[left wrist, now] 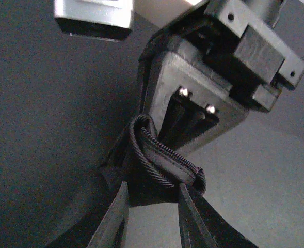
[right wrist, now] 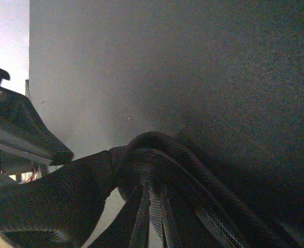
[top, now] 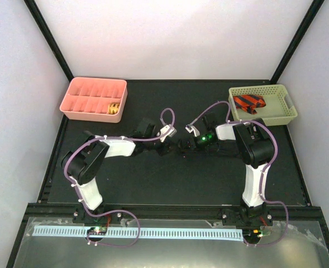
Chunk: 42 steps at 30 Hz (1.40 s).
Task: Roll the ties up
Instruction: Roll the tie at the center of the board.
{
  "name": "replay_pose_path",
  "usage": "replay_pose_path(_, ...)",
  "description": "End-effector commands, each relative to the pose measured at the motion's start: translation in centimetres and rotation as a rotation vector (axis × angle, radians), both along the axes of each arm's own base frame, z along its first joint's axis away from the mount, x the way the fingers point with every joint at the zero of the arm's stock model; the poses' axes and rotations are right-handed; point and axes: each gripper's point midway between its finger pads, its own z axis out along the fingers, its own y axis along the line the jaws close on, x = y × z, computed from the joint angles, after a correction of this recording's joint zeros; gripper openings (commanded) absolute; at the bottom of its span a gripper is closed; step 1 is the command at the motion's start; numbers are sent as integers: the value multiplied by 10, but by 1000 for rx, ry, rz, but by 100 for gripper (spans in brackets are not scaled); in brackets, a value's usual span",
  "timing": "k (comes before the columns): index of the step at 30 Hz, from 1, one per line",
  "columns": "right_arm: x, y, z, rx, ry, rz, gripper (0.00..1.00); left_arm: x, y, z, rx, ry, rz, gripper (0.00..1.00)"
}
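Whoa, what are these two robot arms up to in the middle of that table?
They are rolling neckties. The left gripper and the right gripper meet mid-table, each pinching the black tie, which is partly wound into a coil. A yellow-orange tie sits rolled in the pink tray. A red-and-black striped tie lies in the green basket.

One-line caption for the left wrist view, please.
Left end effector and right end effector both pinch a partly coiled black tie.
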Motion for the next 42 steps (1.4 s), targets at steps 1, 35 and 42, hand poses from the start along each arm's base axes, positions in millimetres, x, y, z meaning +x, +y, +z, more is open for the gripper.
replay_pose_path(1,-1,-6,-6,-41,-3,-1,11,11,-16,15,-37,-45,-40,29)
replay_pose_path(35,18,-12,29,17,-27,-66,35,10,-19,-17,22,36,-59,30)
replay_pose_path(42,16,-4,24,1,-31,-49,23,10,-19,-18,22,44,-57,30)
